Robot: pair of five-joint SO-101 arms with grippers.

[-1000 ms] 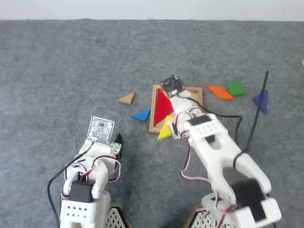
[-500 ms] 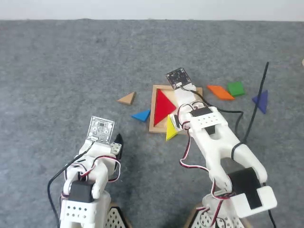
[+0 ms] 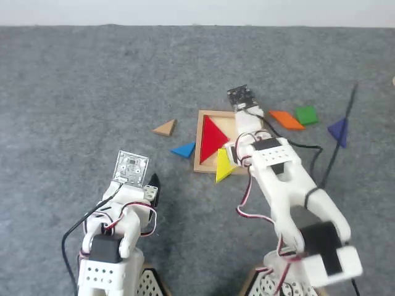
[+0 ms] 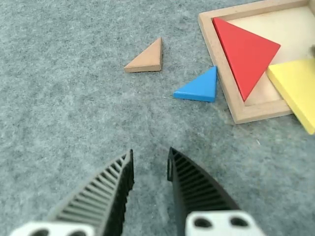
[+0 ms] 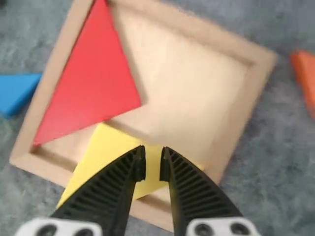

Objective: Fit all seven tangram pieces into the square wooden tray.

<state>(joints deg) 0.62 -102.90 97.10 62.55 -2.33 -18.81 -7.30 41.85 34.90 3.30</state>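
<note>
The square wooden tray point(image 3: 199, 143) sits mid-table with a red triangle point(image 3: 212, 139) lying in its left half. A yellow triangle point(image 3: 223, 165) lies across the tray's near rim, partly inside. My right gripper point(image 5: 152, 161) hovers over the yellow triangle point(image 5: 101, 150), its fingers closed to a thin slit and holding nothing. The right arm point(image 3: 271, 166) covers much of the tray. A blue triangle point(image 3: 184, 150) and a tan triangle point(image 3: 165, 128) lie left of the tray. My left gripper point(image 4: 150, 153) stands slightly open over bare carpet, short of the blue triangle point(image 4: 199, 87).
An orange parallelogram point(image 3: 286, 119), a green square point(image 3: 306, 115) and a dark blue triangle point(image 3: 338, 129) lie right of the tray. A black cable point(image 3: 336, 145) runs past them. Grey carpet covers the whole table, with open room on the left and far side.
The right arm's wrist has swung to the right and farther back over the tray. The yellow triangle has shifted slightly right along the near rim. The left arm has stayed still.
</note>
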